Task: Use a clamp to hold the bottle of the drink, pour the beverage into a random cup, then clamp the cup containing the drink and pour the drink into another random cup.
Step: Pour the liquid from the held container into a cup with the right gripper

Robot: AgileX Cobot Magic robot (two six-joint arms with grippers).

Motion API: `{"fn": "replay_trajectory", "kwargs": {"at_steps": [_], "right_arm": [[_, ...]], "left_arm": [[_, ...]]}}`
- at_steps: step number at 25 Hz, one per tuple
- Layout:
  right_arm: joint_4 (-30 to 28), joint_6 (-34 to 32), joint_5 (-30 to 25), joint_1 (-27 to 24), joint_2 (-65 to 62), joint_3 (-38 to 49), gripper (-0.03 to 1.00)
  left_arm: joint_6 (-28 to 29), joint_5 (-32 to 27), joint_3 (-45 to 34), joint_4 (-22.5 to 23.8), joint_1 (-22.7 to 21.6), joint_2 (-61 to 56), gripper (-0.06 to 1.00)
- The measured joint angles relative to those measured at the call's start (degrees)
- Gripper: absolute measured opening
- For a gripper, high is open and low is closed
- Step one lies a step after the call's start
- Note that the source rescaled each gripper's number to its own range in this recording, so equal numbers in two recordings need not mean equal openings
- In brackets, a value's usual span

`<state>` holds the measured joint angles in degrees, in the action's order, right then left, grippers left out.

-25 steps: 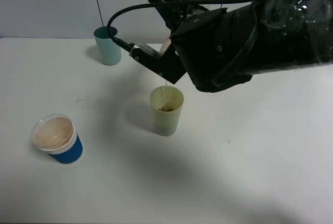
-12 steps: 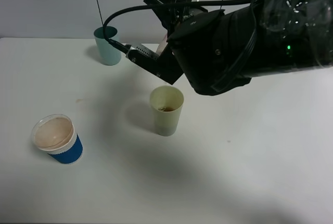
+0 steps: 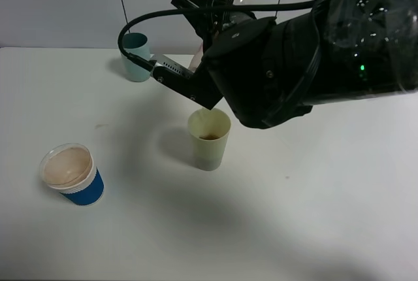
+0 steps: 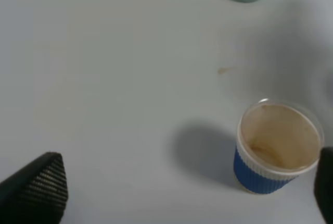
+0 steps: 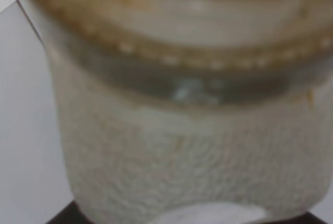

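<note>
Overhead, the right clamp (image 3: 200,85), a two-jaw gripper on the bulky black cabled arm (image 3: 313,52), is clenched on the small translucent plastic bottle (image 5: 182,130); its wrist view is filled by the bottle's pale pebbled wall and a brownish band, all out of focus; from the high camera only a pinkish sliver of the bottle shows behind the arm, so its tilt cannot be told; it hangs clear of the table, just above and behind the pale yellow-green plastic tumbler (image 3: 209,140); that tumbler stands upright near the middle of the white table (image 3: 326,215), with a little thin brown beverage (image 3: 209,136) at its bottom.

The left clamp (image 4: 177,193) is released, its black fingertips (image 4: 36,187) wide apart and holding nothing; it hovers over the table near the squat white cup with a blue sleeve (image 4: 278,151), whose top looks pale brown.

The teal plastic tumbler (image 3: 135,59) stands upright at the back left, well apart from both other cups; a small brown spot (image 4: 225,70) marks the table between it and the blue-sleeved cup.
</note>
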<state>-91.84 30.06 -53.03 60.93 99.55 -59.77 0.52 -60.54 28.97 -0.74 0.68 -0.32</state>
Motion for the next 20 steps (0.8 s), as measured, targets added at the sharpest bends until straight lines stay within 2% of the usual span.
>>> {"fn": "replay_trajectory", "kwargs": {"at_steps": [20], "right_arm": [[-0.4, -1.0, -1.3, 0.4, 0.0, 0.0, 0.0]], "left_arm": [[0.0, 0.0, 0.0, 0.0, 0.0, 0.0, 0.87]]}}
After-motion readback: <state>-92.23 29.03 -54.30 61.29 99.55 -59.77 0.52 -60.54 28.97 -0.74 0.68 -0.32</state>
